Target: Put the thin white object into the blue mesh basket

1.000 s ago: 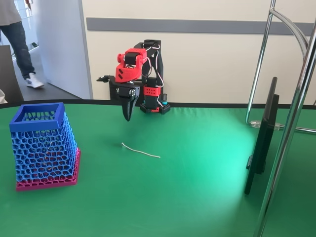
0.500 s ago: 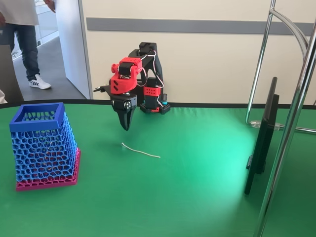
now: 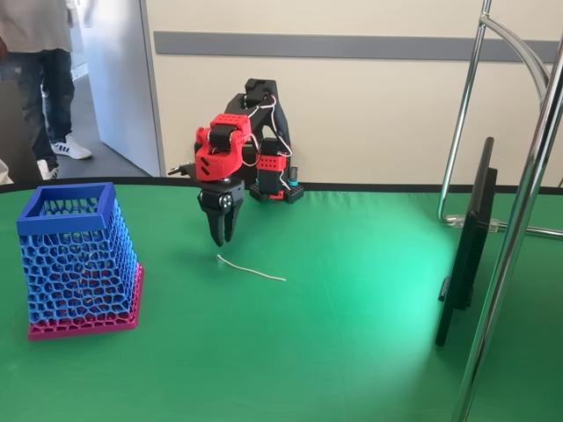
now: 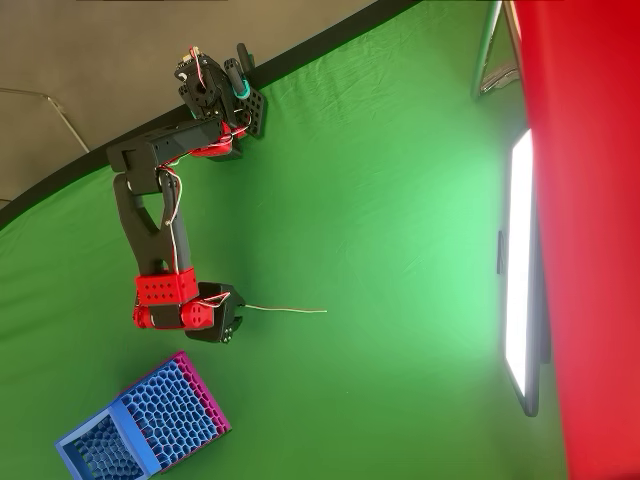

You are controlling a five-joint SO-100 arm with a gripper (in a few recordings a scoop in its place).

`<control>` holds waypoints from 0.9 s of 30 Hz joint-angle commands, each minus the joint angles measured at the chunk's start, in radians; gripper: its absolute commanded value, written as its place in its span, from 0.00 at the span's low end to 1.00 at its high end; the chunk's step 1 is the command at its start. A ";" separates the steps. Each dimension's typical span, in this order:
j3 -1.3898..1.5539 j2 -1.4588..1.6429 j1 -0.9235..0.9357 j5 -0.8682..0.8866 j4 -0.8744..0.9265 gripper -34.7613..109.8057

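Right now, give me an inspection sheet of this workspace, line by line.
Surface: green cloth table, dark back edge.
Job's things: thin white object lying flat on the cloth; blue mesh basket upright at left in the fixed view, apart from it.
Clutter: nothing seen.
Grippers: gripper pointing down, slightly open, above the strand's left end, holding nothing.
Cables: white wires along the arm.
Surroundings: dark screen, chrome stand, a person in the doorway.

Thin white object point(image 3: 251, 269) lies flat, well apart from upright blue mesh basket point(image 3: 75, 255).
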 commanded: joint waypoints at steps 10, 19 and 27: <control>-0.115 -0.095 0.000 0.017 0.011 0.34; -0.141 -0.176 -0.011 0.017 0.040 0.33; -0.144 -0.192 0.008 0.023 0.040 0.33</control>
